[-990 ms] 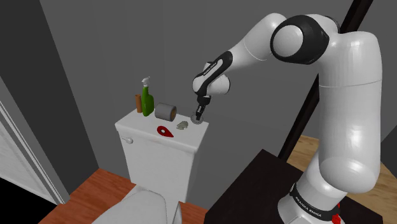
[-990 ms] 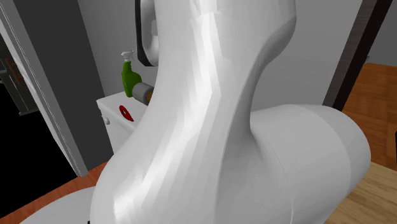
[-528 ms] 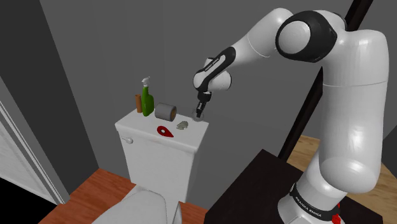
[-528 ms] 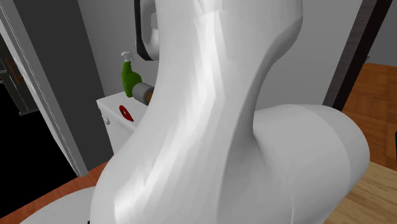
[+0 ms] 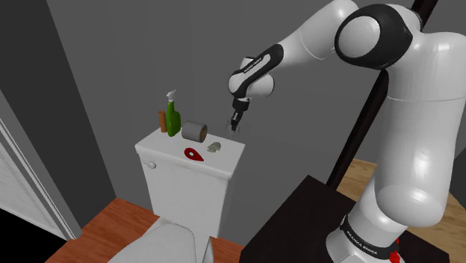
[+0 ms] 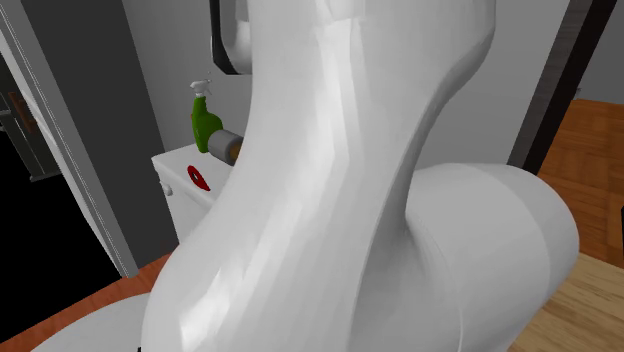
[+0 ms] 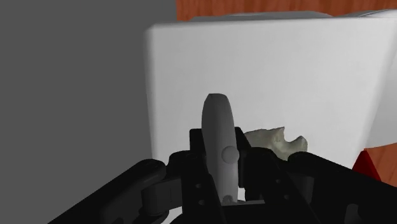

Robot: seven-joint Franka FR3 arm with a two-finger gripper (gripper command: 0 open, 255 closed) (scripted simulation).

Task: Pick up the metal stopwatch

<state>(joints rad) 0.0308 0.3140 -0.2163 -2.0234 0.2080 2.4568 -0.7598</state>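
Observation:
The stopwatch (image 5: 232, 132) is a small grey metal disc, and my gripper (image 5: 234, 127) is shut on it, holding it in the air above the right end of the white toilet tank (image 5: 187, 175). In the wrist view the stopwatch (image 7: 219, 143) stands edge-on, clasped between the black fingers (image 7: 191, 153) of the gripper (image 7: 220, 167). Below it lies the white tank lid (image 7: 286, 70).
On the tank lid stand a green spray bottle (image 5: 172, 118), a brown bottle (image 5: 163, 121) and a grey roll (image 5: 196, 131). A red object (image 5: 193, 154) and a pale lump (image 5: 213, 146) lie nearer. A grey wall rises behind. The arm (image 6: 330, 180) blocks the second exterior view.
The gripper has risen a little above the tank lid with the stopwatch in it, and the arm's upper links have lifted. The things on the lid have not moved.

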